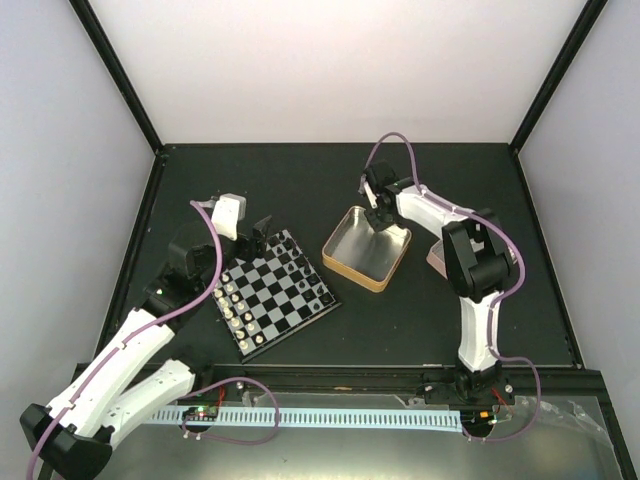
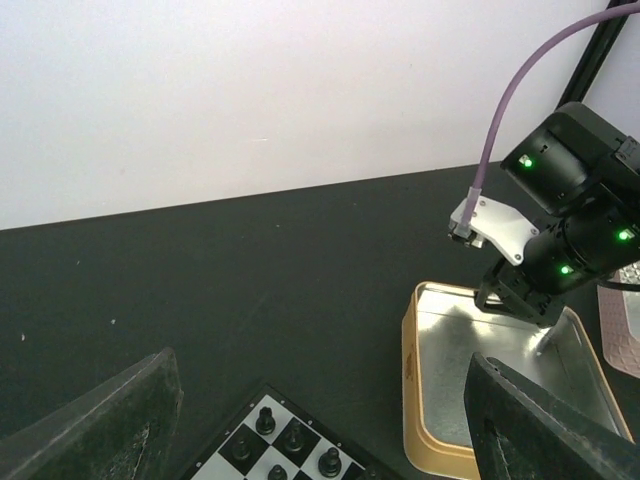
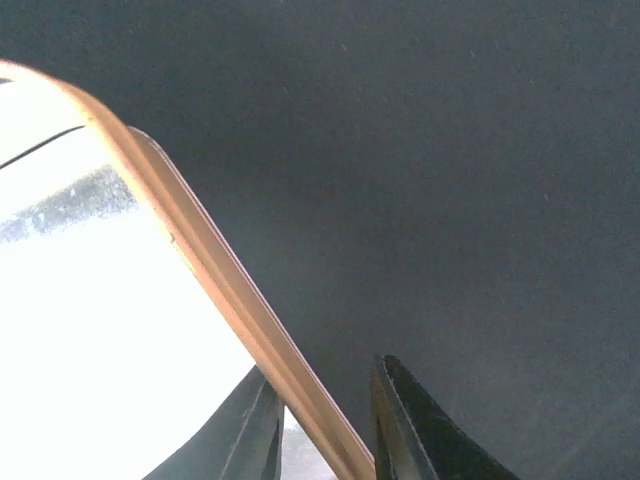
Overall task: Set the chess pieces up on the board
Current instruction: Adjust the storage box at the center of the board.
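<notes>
The board [image 1: 277, 297] lies tilted left of centre. Tiny black chess pieces [image 1: 302, 266] stand along its right side; some also show in the left wrist view [image 2: 291, 438] on the board's far corner [image 2: 226, 440]. My left gripper [image 1: 257, 231] hovers over that corner, open and empty [image 2: 320, 360]. My right gripper [image 1: 378, 218] is at the far rim of the gold-rimmed tin [image 1: 352, 268]. In the right wrist view its jaws [image 3: 322, 365] straddle the rim [image 3: 200, 262], one finger inside and one outside, still open around it.
Tiny cream-white pieces [image 1: 240, 316] line the board's left side. The tin's silver inside [image 2: 470, 370] looks empty. A pinkish open box [image 1: 437, 262] lies right of the tin. Black mat, raised frame edges and white walls surround the area.
</notes>
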`<state>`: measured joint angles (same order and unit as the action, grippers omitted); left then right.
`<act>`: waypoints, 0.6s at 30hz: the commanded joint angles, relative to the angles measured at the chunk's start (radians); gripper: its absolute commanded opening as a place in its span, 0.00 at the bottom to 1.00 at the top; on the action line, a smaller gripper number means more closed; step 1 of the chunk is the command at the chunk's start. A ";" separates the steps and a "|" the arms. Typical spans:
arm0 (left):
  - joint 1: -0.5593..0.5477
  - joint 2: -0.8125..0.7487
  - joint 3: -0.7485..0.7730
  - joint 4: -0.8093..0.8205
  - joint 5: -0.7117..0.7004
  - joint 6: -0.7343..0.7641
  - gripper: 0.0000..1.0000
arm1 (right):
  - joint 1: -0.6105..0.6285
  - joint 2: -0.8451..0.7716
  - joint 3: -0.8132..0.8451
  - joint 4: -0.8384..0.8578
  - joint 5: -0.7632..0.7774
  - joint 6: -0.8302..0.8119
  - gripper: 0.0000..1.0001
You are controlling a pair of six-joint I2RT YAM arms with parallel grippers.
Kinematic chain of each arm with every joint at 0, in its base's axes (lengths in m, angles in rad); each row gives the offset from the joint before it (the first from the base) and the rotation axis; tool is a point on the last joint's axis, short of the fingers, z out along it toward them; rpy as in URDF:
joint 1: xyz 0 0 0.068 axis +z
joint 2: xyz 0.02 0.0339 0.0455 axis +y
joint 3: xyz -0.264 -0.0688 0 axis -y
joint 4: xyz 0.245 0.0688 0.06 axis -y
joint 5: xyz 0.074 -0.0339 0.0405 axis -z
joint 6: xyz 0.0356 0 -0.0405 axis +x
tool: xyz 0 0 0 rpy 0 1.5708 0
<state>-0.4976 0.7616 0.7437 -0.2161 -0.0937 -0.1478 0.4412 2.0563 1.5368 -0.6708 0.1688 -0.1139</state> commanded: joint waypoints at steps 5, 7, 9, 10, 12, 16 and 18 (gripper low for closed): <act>0.007 0.002 0.008 0.035 0.037 -0.001 0.79 | -0.015 -0.108 -0.117 0.037 0.086 0.158 0.16; 0.008 0.001 0.008 0.035 0.038 -0.002 0.79 | -0.018 -0.128 -0.139 0.035 0.093 0.215 0.14; 0.007 0.001 0.008 0.037 0.039 -0.004 0.79 | -0.018 -0.148 -0.163 0.038 0.104 0.271 0.13; 0.007 0.002 0.008 0.037 0.041 -0.004 0.79 | -0.018 -0.155 -0.172 0.036 0.118 0.299 0.13; 0.008 0.003 0.008 0.037 0.043 -0.006 0.79 | -0.019 -0.165 -0.180 0.019 0.138 0.357 0.12; 0.008 0.007 0.009 0.038 0.046 -0.005 0.79 | -0.018 -0.196 -0.207 -0.011 0.173 0.470 0.10; 0.008 0.010 0.011 0.039 0.049 -0.004 0.79 | -0.017 -0.211 -0.218 -0.038 0.186 0.545 0.08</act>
<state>-0.4976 0.7620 0.7433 -0.2104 -0.0624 -0.1490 0.4294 1.9030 1.3350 -0.6777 0.2836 0.2501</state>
